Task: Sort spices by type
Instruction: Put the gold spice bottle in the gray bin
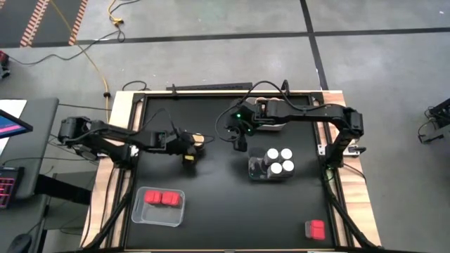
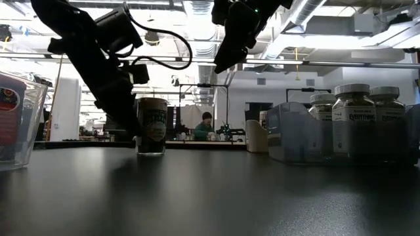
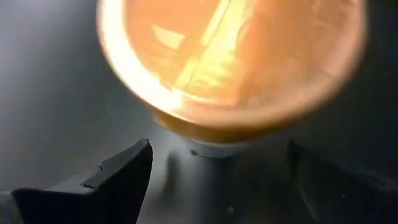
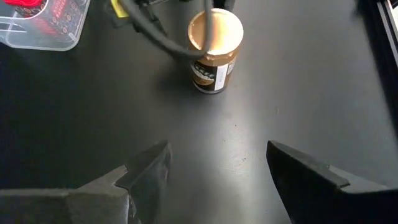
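Note:
A brown copper-lidded jar [image 1: 199, 139] stands upright on its base on the black table, left of centre; its lid fills the left wrist view [image 3: 230, 62]. My left gripper [image 1: 190, 146] is open just beside it, its fingers on either side of the jar without touching. My right gripper [image 1: 239, 138] hangs open above the table to the jar's right, looking down at the jar [image 4: 214, 50]. Several white-lidded jars [image 1: 279, 161] stand in a clear tray. Two red boxes [image 1: 160, 199] lie in another tray.
The clear tray with the red boxes [image 1: 140, 214] sits near the left front. The tray of white-lidded jars [image 2: 295, 134] is right of centre. A single red box [image 1: 315, 228] stands at the near right corner. Bare black table lies between them.

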